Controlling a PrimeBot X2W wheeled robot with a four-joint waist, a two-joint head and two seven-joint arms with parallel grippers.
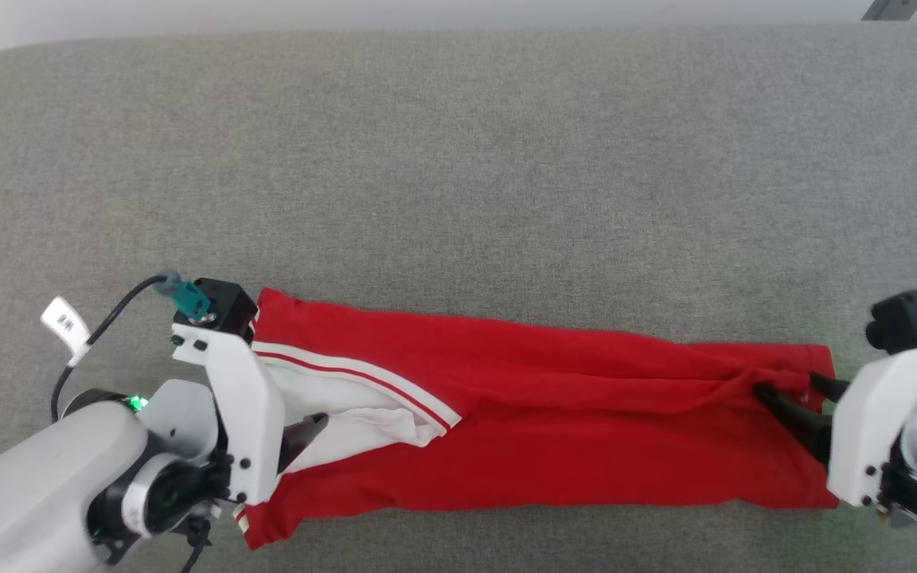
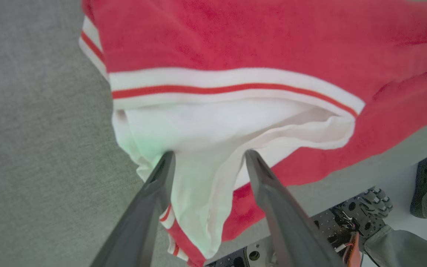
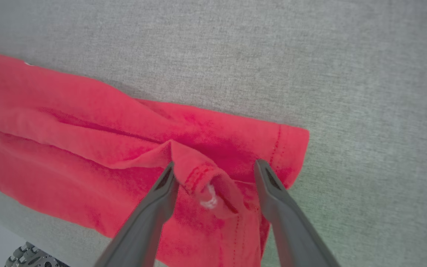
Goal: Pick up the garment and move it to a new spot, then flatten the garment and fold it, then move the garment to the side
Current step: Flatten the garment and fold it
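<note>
**A:** Where is the garment (image 1: 554, 414), this bright red soft jersey shirt with white sleeve panels?

**B:** It lies folded into 1 long band on the grey fabric surface (image 1: 458, 159), near the front edge. White-and-red striped trim shows at the robot's left end.

**A:** How will it handle?

**B:** Light and limp, I judge. It sags and creases, and the layers may slide apart if only 1 is pinched. It is best taken at both ends, through every layer.

**A:** And the claws?

**B:** The left gripper (image 2: 209, 154) has its 2 fingers spread wide astride the white sleeve cloth, clamping nothing. The right gripper (image 3: 215, 163) stands just as wide around a raised ridge of red hem and is not squeezing it.

**A:** Anything in the way?

**B:** Nothing sits on the shirt. Past the front edge, the left wrist view shows a black perforated base plate (image 2: 361, 211) and a person's dark shoe (image 2: 426, 185), both well apart from the shirt. The sleeve end lies close to that edge, so a careless pull could drag it over.
</note>
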